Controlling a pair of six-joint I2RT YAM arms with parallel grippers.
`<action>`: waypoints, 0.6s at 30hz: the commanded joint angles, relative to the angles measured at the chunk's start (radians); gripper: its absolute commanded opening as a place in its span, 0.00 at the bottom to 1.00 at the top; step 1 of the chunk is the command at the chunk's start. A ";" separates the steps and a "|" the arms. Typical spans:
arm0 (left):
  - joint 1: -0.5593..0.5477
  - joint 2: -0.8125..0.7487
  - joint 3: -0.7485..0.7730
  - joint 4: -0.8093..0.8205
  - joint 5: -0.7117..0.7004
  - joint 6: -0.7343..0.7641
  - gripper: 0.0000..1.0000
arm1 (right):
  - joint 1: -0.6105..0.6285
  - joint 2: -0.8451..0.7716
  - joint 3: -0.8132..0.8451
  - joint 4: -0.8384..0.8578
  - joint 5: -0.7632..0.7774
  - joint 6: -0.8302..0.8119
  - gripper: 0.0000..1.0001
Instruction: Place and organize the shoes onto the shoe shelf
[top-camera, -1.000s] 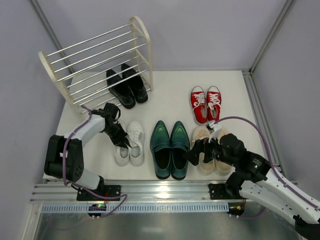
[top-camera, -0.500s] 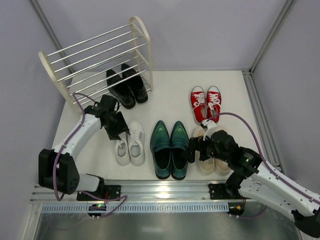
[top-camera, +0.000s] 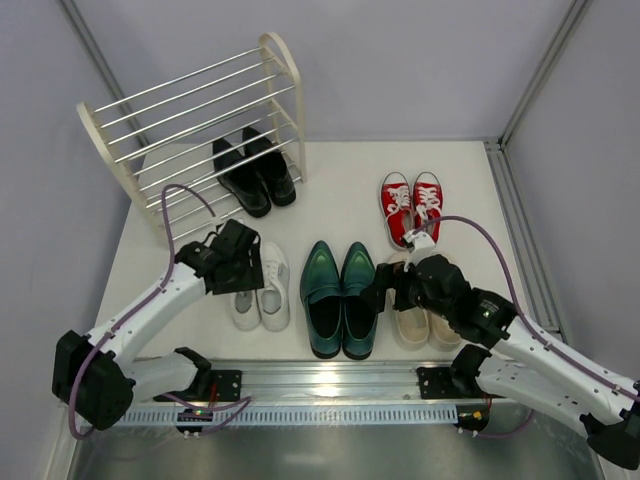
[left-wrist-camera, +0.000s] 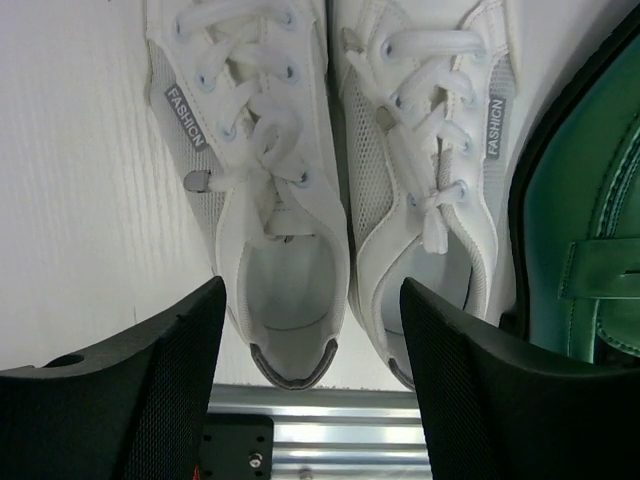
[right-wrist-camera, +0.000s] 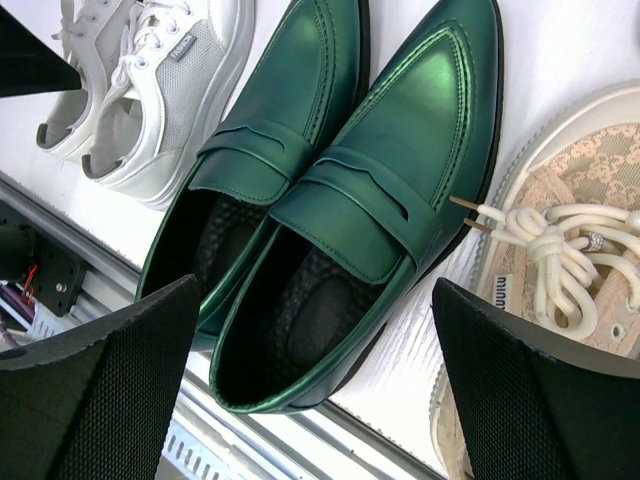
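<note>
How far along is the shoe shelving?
Done: at most the black dress shoes at the foot of the shoe shelf; on a tier or not, unclear. In hand: nothing; left claw open over the white sneakers, right claw open over the green loafers. Left: those, beige sneakers and red sneakers, all on the table.

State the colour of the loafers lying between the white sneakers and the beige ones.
The loafers are a glossy dark green, clearest in the right wrist view.

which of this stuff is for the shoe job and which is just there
For the job: black shoes, green loafers, red sneakers, beige sneakers, white sneakers, shelf.
Just there: metal rail, purple cable.
</note>
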 joint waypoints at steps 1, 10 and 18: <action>-0.080 -0.020 0.020 0.084 -0.196 -0.039 0.70 | 0.005 0.025 0.007 0.078 0.050 0.019 0.98; -0.266 0.028 -0.048 0.157 -0.368 -0.171 0.69 | 0.005 0.114 0.045 0.074 0.079 -0.008 0.97; -0.373 0.042 -0.069 0.067 -0.457 -0.332 0.68 | 0.005 0.082 0.005 0.068 0.108 0.004 0.97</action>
